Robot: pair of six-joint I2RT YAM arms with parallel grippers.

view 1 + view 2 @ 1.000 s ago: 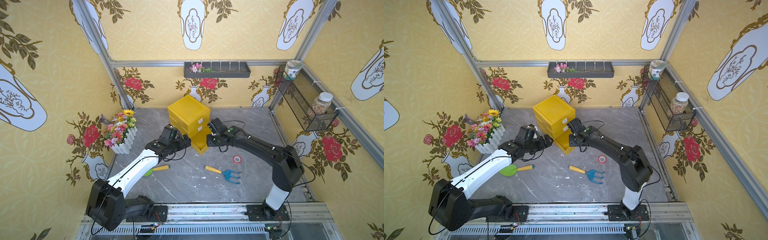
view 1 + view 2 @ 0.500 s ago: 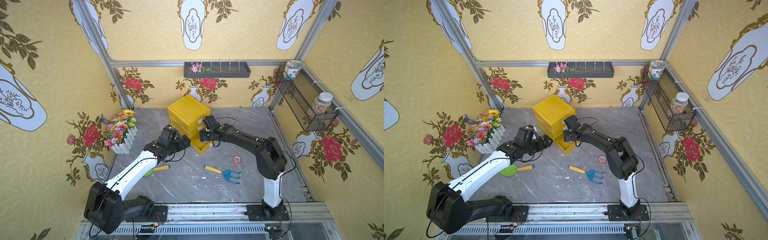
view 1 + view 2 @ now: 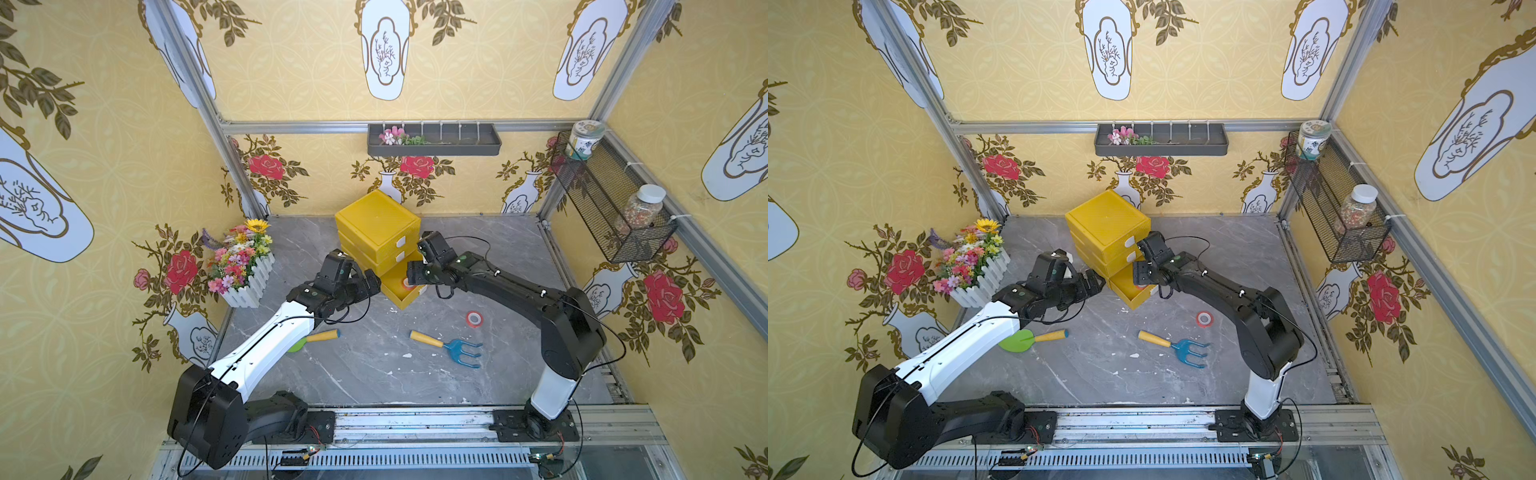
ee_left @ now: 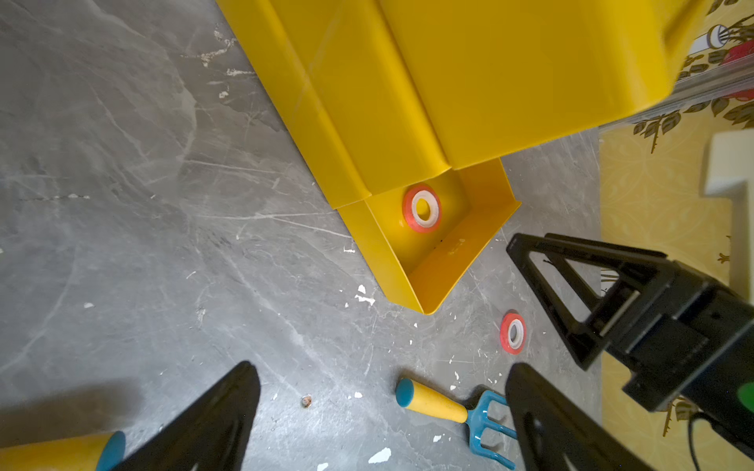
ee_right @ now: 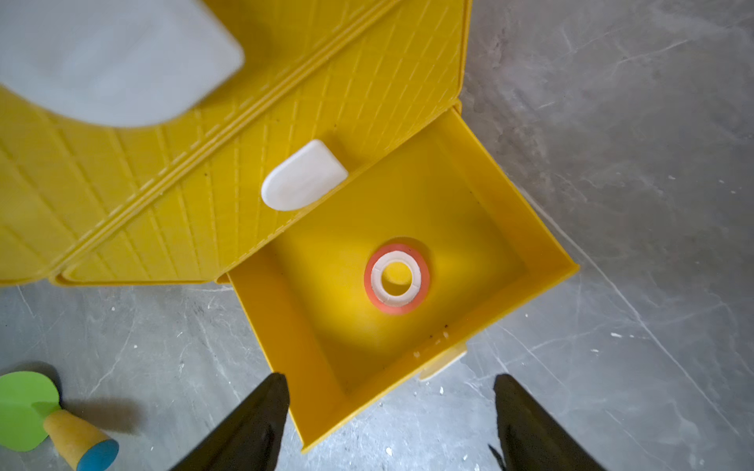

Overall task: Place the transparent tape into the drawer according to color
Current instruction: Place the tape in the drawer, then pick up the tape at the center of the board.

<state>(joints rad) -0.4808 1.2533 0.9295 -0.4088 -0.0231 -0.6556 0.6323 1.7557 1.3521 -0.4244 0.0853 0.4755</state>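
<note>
**One red roll in the drawer, one more on the table**

In both top views the yellow cabinet [image 3: 376,224] stood at the back of the grey table [image 3: 374,374], with its bottom drawer [image 3: 409,300] pulled out. The right gripper [image 3: 415,272] hung just above that drawer. The left gripper [image 3: 371,282] sat just beside the cabinet on its other side. A loose tape roll [image 3: 474,319], red, lay flat on the table well apart from the drawer and near the tines of a blue rake [image 3: 459,349].

In the left wrist view the left gripper [image 4: 379,424] had its jaws wide apart with nothing between them. Beyond it, the tape roll in the drawer [image 4: 435,210], also red, lay flat on the drawer floor. The loose tape roll [image 4: 506,334] showed further off on the stone.

In the right wrist view the right gripper [image 5: 391,381] had its jaws apart and empty over the drawer's front wall. The tape roll in the drawer [image 5: 424,285] rested clear of every wall.

The loose roll looked light and stiff, with a hard pale core under slick wound film. It would probably not crush, but it could skid on the smooth table. The surest hold seemed to be from above, pinching across the outer rim, or with one finger through the core and one outside. Being red, it likely belonged in the same drawer.
</note>
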